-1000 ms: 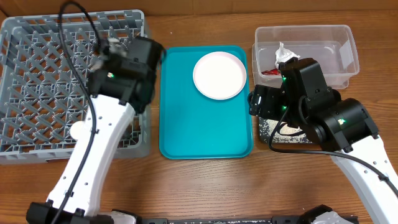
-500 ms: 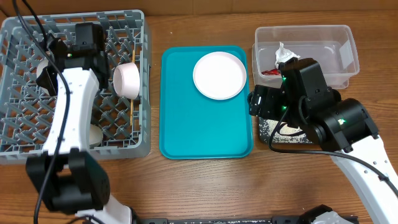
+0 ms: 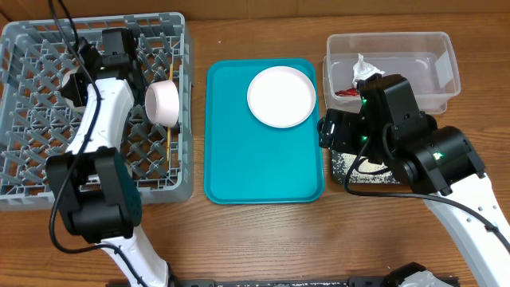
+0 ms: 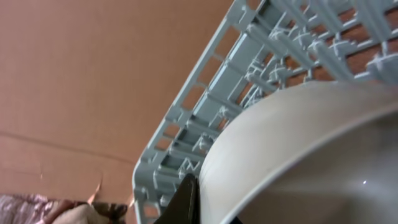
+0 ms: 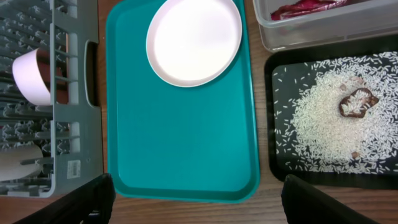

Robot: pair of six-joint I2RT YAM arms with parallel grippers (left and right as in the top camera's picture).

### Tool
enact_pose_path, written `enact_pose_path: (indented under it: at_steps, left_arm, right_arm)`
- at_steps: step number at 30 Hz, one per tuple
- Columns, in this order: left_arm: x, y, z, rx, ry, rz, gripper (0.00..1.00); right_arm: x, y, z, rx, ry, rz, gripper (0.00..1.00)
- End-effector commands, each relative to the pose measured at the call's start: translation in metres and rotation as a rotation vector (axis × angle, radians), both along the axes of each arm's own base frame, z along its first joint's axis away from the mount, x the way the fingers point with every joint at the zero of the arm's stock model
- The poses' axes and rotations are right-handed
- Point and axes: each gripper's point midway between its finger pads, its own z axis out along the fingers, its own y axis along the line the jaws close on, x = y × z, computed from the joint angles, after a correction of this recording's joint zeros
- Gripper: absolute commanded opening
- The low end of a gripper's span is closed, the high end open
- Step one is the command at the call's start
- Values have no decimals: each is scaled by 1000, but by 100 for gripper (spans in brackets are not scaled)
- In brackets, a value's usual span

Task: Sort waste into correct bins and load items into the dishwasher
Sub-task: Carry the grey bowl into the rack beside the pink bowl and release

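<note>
My left gripper (image 4: 211, 208) is shut on the rim of the pale grey bowl (image 4: 298, 155), over the far left of the grey dish rack (image 3: 32, 171). A small white bowl (image 3: 162, 102) stands on its side in the rack, and thin chopsticks (image 3: 177, 134) seem to lie by the rack's right wall. The white plate (image 5: 194, 40) lies on the teal tray (image 5: 180, 143). My right gripper (image 5: 205, 202) is wide open and empty above the tray's right edge. Rice and a brown lump (image 5: 357, 102) lie in the black tray (image 5: 280, 168). The red wrapper (image 3: 347, 92) and napkin (image 3: 365, 68) lie in the clear tub (image 3: 442, 48).
A small white cup (image 5: 17, 163) sits in the rack near its front right corner. The right arm (image 3: 414, 143) hangs over the black tray. Brown wooden table (image 3: 263, 239) shows in front of the trays.
My left arm has swung from over the rack's right side to its far left, carrying the pale bowl, which uncovered the small white bowl. The right arm has not moved.
</note>
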Motion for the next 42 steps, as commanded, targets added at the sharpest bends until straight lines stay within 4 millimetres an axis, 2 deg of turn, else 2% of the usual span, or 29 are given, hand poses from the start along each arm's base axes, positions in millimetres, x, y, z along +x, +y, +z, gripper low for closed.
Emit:
enact_pose_path:
  at_steps: [1, 9, 14, 19, 26, 32, 36, 40, 42]
  left_arm:
    - [6, 0, -4, 39, 90, -27, 4]
    - [15, -21, -11, 37, 118, -76, 4]
    - [13, -20, -15, 38, 146, -73, 4]
    - [5, -12, -3, 108, 154, -19, 5]
    - [1, -5, -3, 106, 165, -6, 4]
    - [5, -9, -10, 92, 173, -24, 4]
    - [7, -13, -21, 90, 209, -35, 5]
    - [9, -21, -34, 97, 271, -55, 9]
    - [12, -26, -34, 99, 268, -67, 11]
  right_arm:
    - [2, -1, 6, 5, -16, -8, 87]
    - [2, -1, 6, 5, -17, -8, 87]
    - [2, -1, 6, 5, -17, -8, 87]
    - [2, -1, 6, 5, -16, -8, 87]
    - [2, -1, 6, 5, -17, -8, 87]
    - [2, -1, 6, 6, -18, -8, 87]
    - [3, 0, 7, 6, -20, -8, 87]
    - [3, -1, 7, 6, -21, -8, 87]
    - [3, -1, 7, 6, -21, -8, 87]
